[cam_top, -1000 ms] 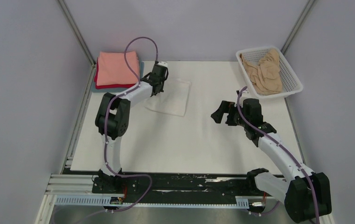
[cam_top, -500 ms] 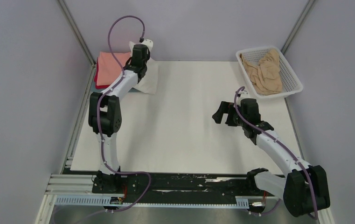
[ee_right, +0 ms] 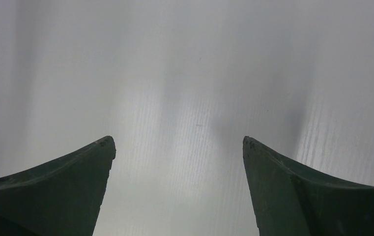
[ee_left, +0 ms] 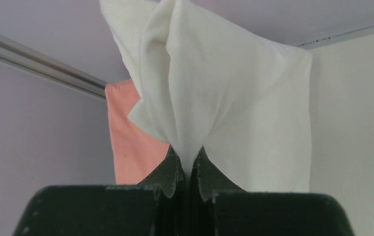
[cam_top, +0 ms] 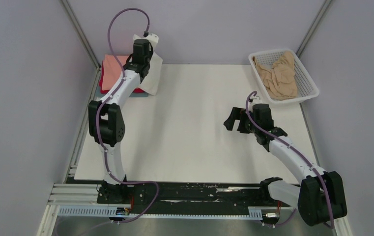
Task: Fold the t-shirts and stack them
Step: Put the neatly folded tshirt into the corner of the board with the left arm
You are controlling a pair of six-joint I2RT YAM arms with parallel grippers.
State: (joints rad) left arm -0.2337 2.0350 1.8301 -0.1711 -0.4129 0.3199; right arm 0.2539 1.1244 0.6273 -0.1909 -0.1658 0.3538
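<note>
My left gripper point(cam_top: 142, 55) is shut on the folded white t-shirt point(cam_top: 151, 77) and holds it lifted at the back left, hanging over the right part of the stack. In the left wrist view the white t-shirt point(ee_left: 234, 93) is pinched between my left gripper point(ee_left: 188, 164). The salmon-pink t-shirt point(cam_top: 112, 69) tops the stack, over the red t-shirt point(cam_top: 104, 90) and a grey-blue one, barely showing. The pink shirt also shows in the left wrist view point(ee_left: 128, 142). The tan t-shirt point(cam_top: 279, 74) lies crumpled in the basket. My right gripper point(cam_top: 230, 119) is open and empty above the table point(ee_right: 180, 88).
A white mesh basket point(cam_top: 306, 78) stands at the back right. Grey walls and metal corner posts point(cam_top: 80, 34) close in the back and sides. The white table surface point(cam_top: 194, 137) lies between the arms.
My left gripper has lifted the white t-shirt off the table and carried it back and left over the stack. The right arm has barely moved.
</note>
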